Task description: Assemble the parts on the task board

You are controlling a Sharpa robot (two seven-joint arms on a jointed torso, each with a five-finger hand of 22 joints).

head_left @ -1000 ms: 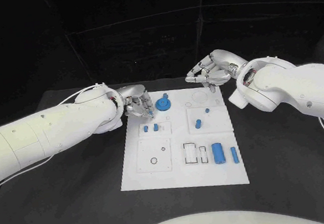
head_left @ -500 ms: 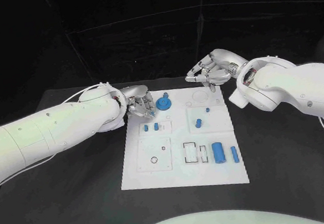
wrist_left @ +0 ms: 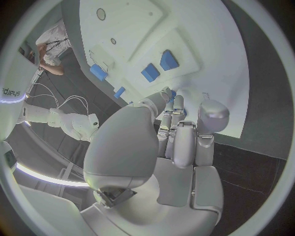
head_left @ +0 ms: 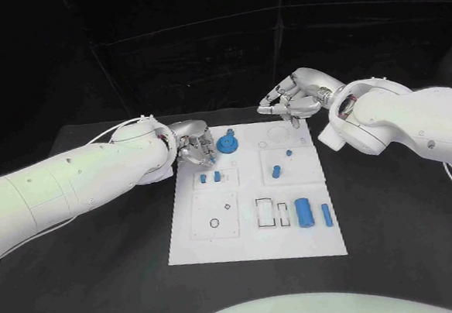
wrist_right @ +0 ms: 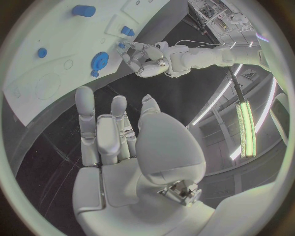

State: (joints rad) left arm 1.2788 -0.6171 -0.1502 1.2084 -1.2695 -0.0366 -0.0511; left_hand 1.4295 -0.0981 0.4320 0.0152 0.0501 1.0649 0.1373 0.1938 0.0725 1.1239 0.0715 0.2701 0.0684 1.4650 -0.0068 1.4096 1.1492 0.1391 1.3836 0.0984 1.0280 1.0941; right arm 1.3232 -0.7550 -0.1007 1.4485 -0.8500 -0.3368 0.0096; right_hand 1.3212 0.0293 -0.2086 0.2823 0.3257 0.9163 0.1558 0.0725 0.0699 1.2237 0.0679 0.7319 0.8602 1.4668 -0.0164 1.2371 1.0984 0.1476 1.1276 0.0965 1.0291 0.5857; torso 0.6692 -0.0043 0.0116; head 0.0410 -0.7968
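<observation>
The left hand [head_left: 195,150] sits at the upper left corner of the board [head_left: 249,239], fingers curled together beside the round blue part [head_left: 228,144]; whether they pinch anything cannot be told. Since a second ago it has barely shifted, edging slightly toward that part, so the fitting there seems still in progress, not finished. The right hand [head_left: 299,100] hovers above the board's upper edge, right of centre, fingers loosely spread and holding nothing, unchanged.

Outward from the left hand, two small blocks [head_left: 210,178] lie just below it, upper left of the board. A short peg [head_left: 278,171] lies near the middle, long axis running up and down the frame. At lower right, a thick cylinder [head_left: 304,213] and a thin pin [head_left: 327,216] lie side by side, both also pointing up-down. The board rests on the black surface [head_left: 97,283].
</observation>
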